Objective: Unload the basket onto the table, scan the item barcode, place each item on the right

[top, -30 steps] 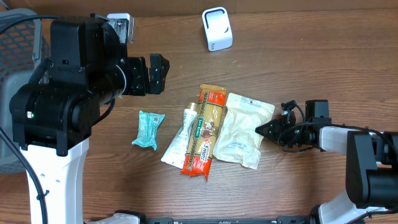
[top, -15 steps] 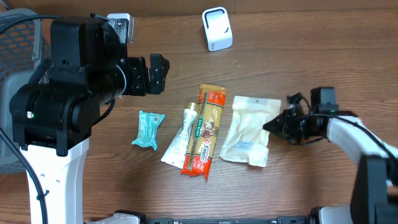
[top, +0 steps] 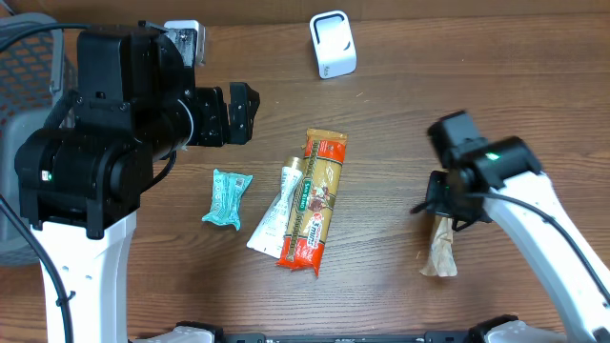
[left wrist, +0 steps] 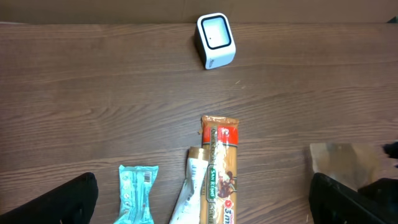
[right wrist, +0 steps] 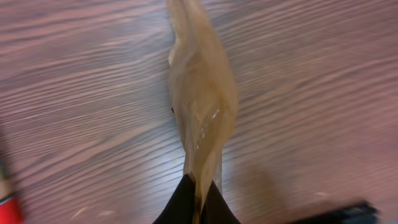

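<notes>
A cream pouch (top: 440,250) hangs edge-on above the table at the right, with my right gripper (top: 442,208) shut on its top edge. In the right wrist view the pouch (right wrist: 202,99) dangles straight out from the pinched gripper (right wrist: 198,198). The white scanner (top: 333,44) stands at the far middle of the table, well away from the pouch. My left gripper (top: 240,112) is open and high over the left side. Its wrist view looks down on the scanner (left wrist: 216,40) and the pouch (left wrist: 339,165), with the left gripper (left wrist: 202,200) holding nothing. No barcode shows on the pouch.
A teal packet (top: 227,198), a white tube (top: 274,214) and an orange-gold pack (top: 316,202) lie side by side in the middle of the table. A grey mesh basket (top: 24,67) is at the far left edge.
My right gripper dragged the cream pouch right, away from the pile, and raised it, so it now hangs edge-on. The jaws tightened on it. The left arm stayed still.
</notes>
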Available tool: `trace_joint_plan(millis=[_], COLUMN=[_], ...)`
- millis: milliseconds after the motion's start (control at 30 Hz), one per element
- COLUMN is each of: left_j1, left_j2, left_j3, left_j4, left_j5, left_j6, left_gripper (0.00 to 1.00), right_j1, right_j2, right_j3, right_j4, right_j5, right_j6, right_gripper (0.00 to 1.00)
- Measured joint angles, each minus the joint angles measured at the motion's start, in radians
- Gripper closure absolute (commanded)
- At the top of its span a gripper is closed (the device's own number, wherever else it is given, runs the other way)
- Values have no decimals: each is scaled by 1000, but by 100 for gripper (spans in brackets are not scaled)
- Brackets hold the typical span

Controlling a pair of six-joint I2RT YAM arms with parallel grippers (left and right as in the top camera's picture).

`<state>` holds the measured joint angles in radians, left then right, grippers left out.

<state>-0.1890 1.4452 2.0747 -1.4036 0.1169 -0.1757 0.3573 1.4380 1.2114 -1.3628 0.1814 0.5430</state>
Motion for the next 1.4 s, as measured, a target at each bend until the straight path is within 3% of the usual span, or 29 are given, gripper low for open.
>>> trace_joint_plan(millis=[167, 333, 400, 467, 500, 533, 800, 1000, 1300, 1400], left_j1=[0, 0, 0, 0, 0, 0, 0, 0, 0, 0], left_j2=[0, 0, 0, 0, 0, 0, 0, 0, 0, 0], left_j3=[0, 0, 0, 0, 0, 0, 0, 0, 0, 0], left_j4=[0, 0, 0, 0, 0, 0, 0, 0, 0, 0], left_j5=[0, 0, 0, 0, 0, 0, 0, 0, 0, 0], left_j6=[0, 0, 0, 0, 0, 0, 0, 0, 0, 0], left_gripper=[0, 0, 0, 1, 0, 0, 0, 0, 0, 0], right_j1=[51, 120, 157, 189, 204, 215, 183, 27, -346, -355], right_j2=[182, 326, 363, 375, 375, 375, 370, 240, 3, 2], right_j3=[8, 10, 10, 10, 13, 19, 97, 105, 113, 67], right_j4=[25, 148, 211, 242, 246, 245, 201, 172, 57, 82], right_j5=[82, 42, -19, -69, -91, -105, -174, -229, -550, -615], right_j6=[46, 50, 46, 42, 33, 30, 6, -34, -353, -410], right_gripper=[96, 86, 69, 37, 27, 25, 25, 25, 20, 20])
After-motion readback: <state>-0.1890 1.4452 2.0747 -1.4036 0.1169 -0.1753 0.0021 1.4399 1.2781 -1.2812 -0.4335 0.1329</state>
